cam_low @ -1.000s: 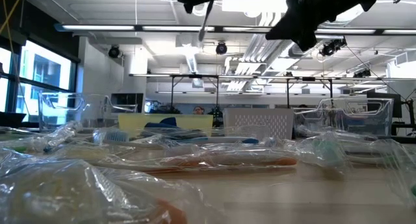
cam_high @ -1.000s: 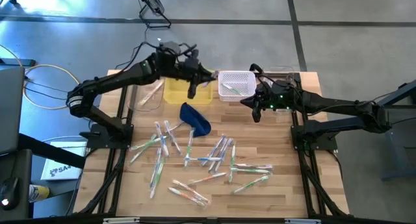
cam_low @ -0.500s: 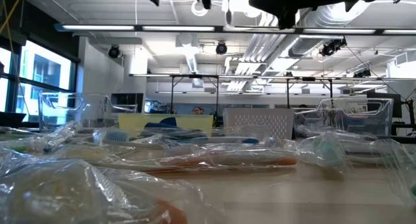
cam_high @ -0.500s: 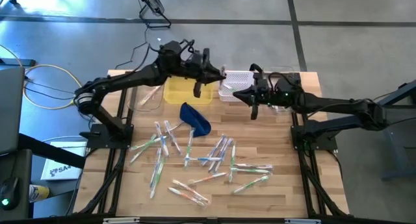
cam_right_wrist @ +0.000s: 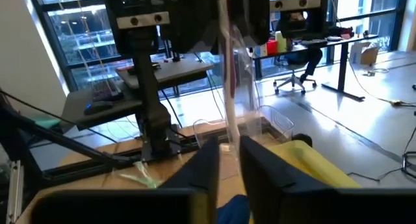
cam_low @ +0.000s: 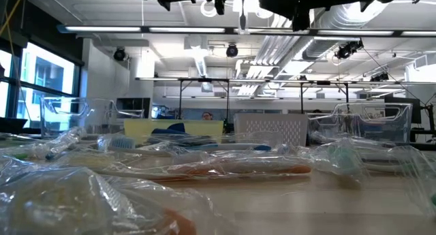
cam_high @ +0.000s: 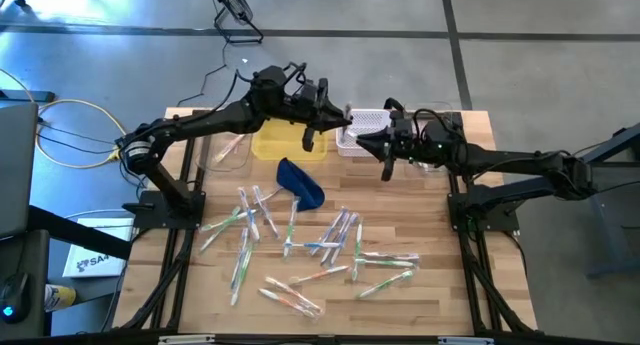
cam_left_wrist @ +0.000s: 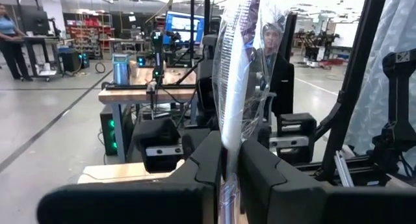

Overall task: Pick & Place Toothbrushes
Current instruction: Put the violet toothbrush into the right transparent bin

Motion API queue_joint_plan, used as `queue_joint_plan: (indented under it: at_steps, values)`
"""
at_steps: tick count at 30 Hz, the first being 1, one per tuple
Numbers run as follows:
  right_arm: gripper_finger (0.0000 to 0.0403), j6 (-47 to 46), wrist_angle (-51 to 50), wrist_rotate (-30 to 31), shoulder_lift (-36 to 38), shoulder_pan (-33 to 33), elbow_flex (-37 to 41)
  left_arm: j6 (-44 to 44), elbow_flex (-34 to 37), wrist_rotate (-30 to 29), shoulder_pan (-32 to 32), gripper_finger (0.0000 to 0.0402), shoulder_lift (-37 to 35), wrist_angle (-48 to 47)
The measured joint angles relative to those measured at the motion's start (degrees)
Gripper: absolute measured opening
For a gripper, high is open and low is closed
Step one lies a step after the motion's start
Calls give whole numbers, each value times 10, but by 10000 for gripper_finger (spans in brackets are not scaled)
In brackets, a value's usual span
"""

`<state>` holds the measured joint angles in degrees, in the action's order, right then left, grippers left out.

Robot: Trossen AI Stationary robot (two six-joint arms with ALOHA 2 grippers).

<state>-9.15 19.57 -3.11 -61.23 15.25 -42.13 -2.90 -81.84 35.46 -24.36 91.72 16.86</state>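
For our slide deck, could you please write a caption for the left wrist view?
Left gripper shut on a plastic-wrapped toothbrush, held upright against the lab beyond.

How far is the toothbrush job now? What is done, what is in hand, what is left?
Done: little that I can see; what looks like one brush lies in the clear bin. In hand: the left tool grips a wrapped toothbrush above the far edge, and the right tool is at the same brush. Left: some twenty toothbrushes lie loose on the table.
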Motion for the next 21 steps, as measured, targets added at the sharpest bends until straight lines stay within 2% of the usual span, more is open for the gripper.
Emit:
queue_joint_plan:
  at_steps: [5, 9, 15, 21]
  values:
    - [149, -17, 20, 0, -24, 0, 0, 1, 0, -5, 5, 28, 0, 0]
    - [183, -13, 72, 0, -57, -12, 0, 3, 0, -19, 15, 28, 3, 3]
    - [188, 0, 128, 19, -88, -22, 0, 11, 0, -33, 24, 28, 7, -4]
    - [161, 4, 137, 33, -95, -22, 0, 11, 0, -34, 26, 28, 12, -5]
